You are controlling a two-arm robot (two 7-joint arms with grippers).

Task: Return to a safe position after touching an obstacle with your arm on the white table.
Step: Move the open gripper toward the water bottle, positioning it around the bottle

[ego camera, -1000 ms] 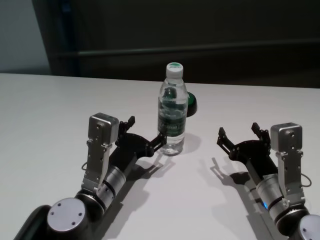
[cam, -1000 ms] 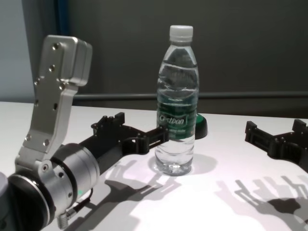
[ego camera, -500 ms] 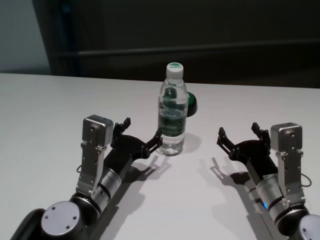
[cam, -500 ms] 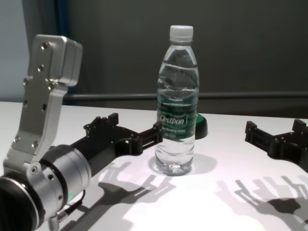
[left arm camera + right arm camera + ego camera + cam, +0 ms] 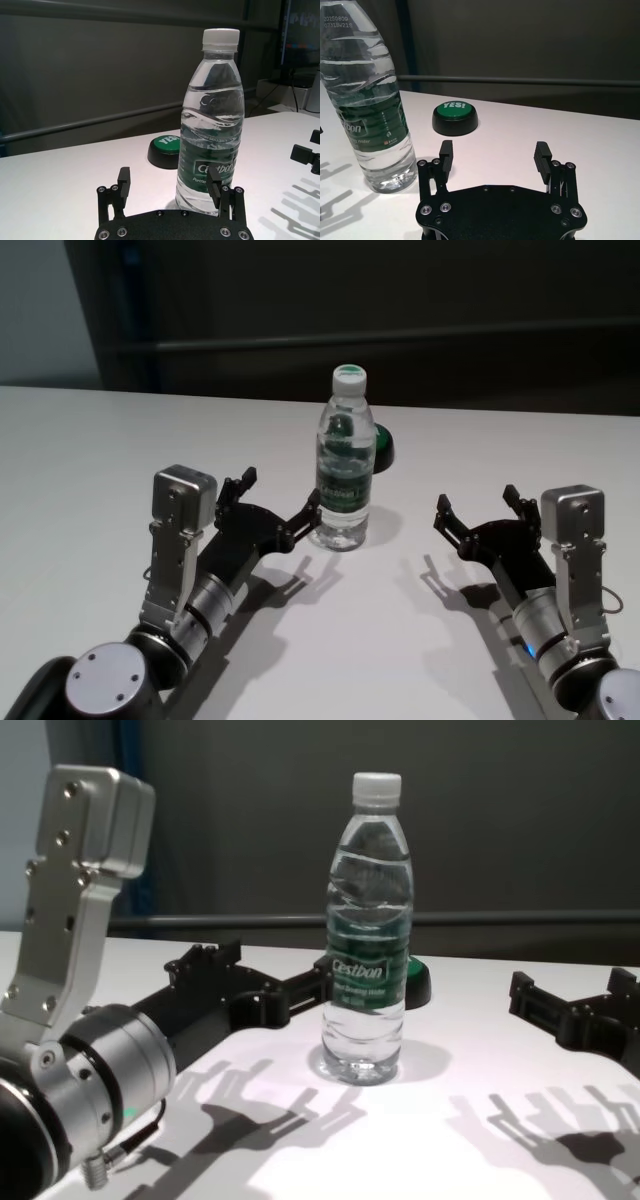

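The obstacle, a tall clear water bottle (image 5: 345,470) with a white cap and a dark green label, stands upright on the white table (image 5: 100,460). My left gripper (image 5: 282,490) is open and empty just to the bottle's left. Its nearer fingertip (image 5: 318,984) is at the bottle's side; I cannot tell whether it touches. In the left wrist view the bottle (image 5: 212,125) rises behind one finger of the left gripper (image 5: 169,177). My right gripper (image 5: 476,498) is open and empty to the bottle's right, well apart. The right wrist view shows the bottle (image 5: 367,100) beside this gripper (image 5: 494,150).
A low black round button with a green "YES!" top (image 5: 455,117) sits just behind the bottle, also seen in the head view (image 5: 383,447). A dark wall with a horizontal rail runs along the table's far edge. Both forearms rest low over the near table.
My left arm has swung to the left, its wrist moving away from the bottle. The gripper stays open and the bottle stays upright. The right arm has not moved.
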